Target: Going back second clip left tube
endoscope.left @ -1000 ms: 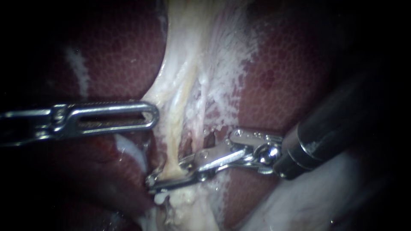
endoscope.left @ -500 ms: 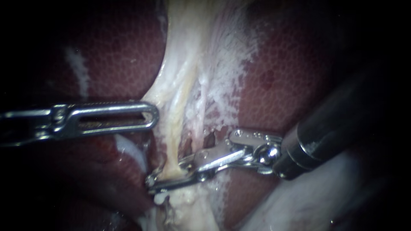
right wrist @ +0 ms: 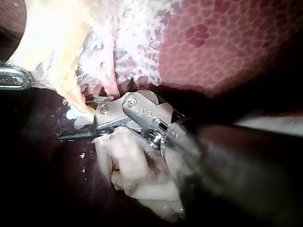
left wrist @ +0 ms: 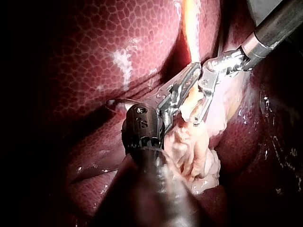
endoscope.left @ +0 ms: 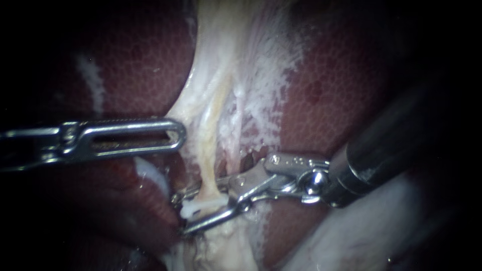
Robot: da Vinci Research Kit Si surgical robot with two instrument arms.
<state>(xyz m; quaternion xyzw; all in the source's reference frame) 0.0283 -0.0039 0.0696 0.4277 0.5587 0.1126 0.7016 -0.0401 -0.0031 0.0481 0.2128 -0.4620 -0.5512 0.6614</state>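
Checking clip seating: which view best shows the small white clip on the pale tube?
Endoscope view: the small white clip crosses the pale tube between the right instrument's open jaws. In both wrist views, jaws and tissue largely hide it.

The liver [endoscope.left: 326,100] carries pale tissue [endoscope.left: 216,60] and a tube [endoscope.left: 207,168].

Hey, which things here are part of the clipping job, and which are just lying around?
In the job:
right instrument
white clip
tube
left instrument

Just there:
liver
frayed pale tissue beside the tube
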